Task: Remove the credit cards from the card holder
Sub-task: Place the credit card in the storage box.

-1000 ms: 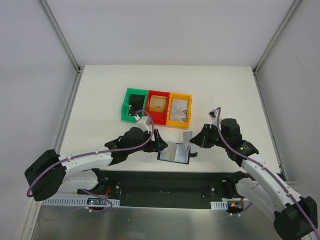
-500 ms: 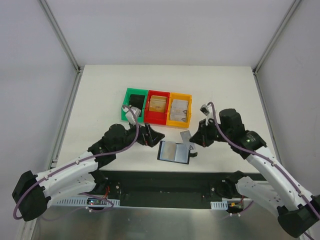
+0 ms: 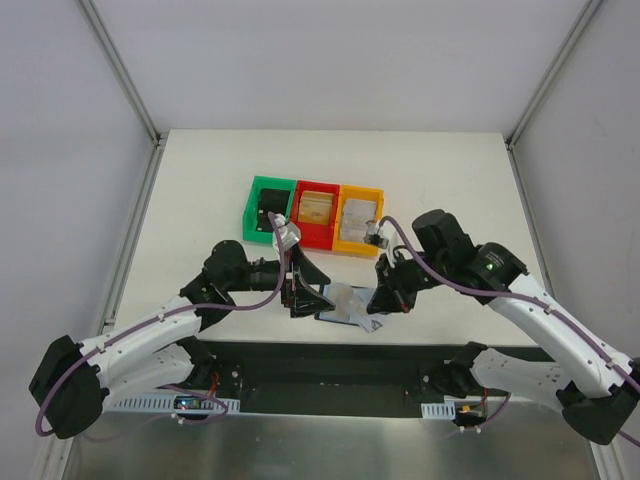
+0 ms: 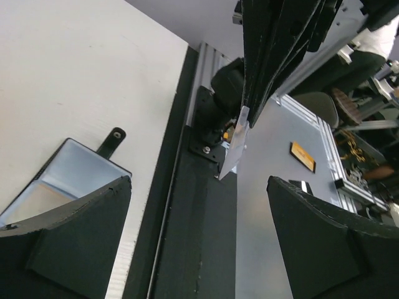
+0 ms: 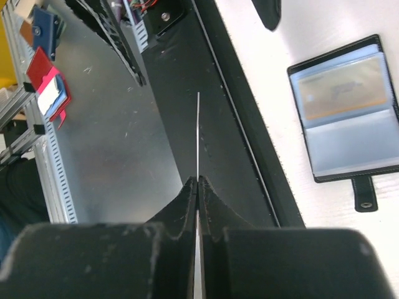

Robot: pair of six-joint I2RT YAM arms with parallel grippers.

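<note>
The flat black-edged folding card holder (image 3: 345,302) lies open at the very near edge of the white bench (image 3: 200,180), its small black tab (image 5: 365,194) pointing right, alongside the dark base rail (image 3: 330,365) just beyond that edge. The far half of the bench behind the bins is bare on both sides, while the two arms crowd the holder from left and right. The left fingers (image 3: 303,290) are spread wide and grasp nothing, just beside the holder's left edge. The right fingers (image 5: 197,182) are clenched on a thin pale grey-white card (image 5: 198,134), seen edge-on over the rail and clear of the holder. A second ago the left fingers were against the holder's left edge; they then drew back and are now close again, opened wider. The right arm has swung from beyond the holder's right side to the near edge, carrying the card with it. A tan-gold card (image 5: 340,93) sits in one panel of the holder; the other bluish-grey panel shows none. Behind stand a green plastic bin (image 3: 254,212) with a chunky black object (image 3: 270,205), a red bin (image 3: 316,237) with tan cards (image 3: 317,207), and a yellow bin (image 3: 358,247) with a pale card (image 3: 359,217).
</note>
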